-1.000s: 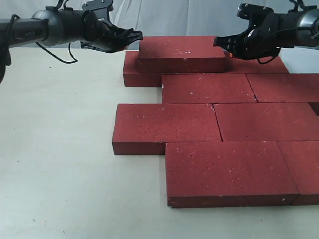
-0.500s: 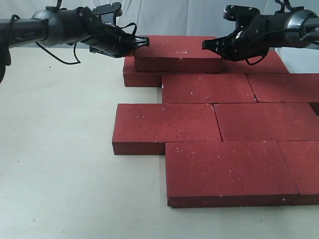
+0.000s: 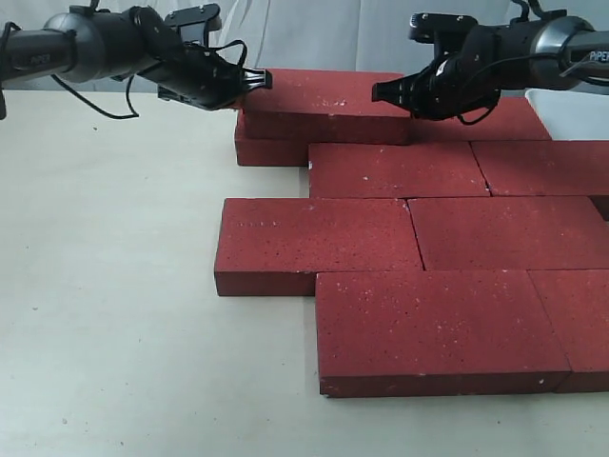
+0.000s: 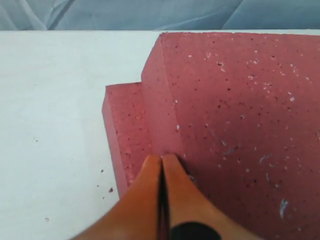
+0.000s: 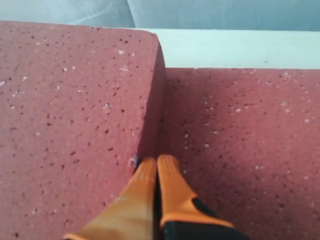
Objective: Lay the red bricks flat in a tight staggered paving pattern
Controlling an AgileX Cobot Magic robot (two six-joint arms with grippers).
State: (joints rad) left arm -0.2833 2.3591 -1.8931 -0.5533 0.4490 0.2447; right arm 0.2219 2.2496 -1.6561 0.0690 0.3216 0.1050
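Note:
Several red bricks lie flat in staggered rows on the table, such as one (image 3: 398, 168) in the second row and one (image 3: 319, 238) in front of it. One red brick (image 3: 324, 95) (image 4: 235, 115) (image 5: 75, 100) lies stacked on the back-row bricks (image 3: 271, 149) (image 4: 125, 130) (image 5: 240, 140). My left gripper (image 3: 259, 81) (image 4: 161, 157) is shut, with its tips at that top brick's left end. Shut as well, my right gripper (image 3: 378, 92) (image 5: 157, 160) has its tips against the top brick's right end face, low over the brick below.
The white table (image 3: 105, 286) stretches left of and in front of the bricks. A pale cloth backdrop (image 3: 314, 29) hangs behind. The front rows of bricks (image 3: 433, 328) run off the right edge of the exterior view.
The stacked brick has slid to the left across the back row. The right gripper has moved left with it, both grippers staying shut at its two ends.

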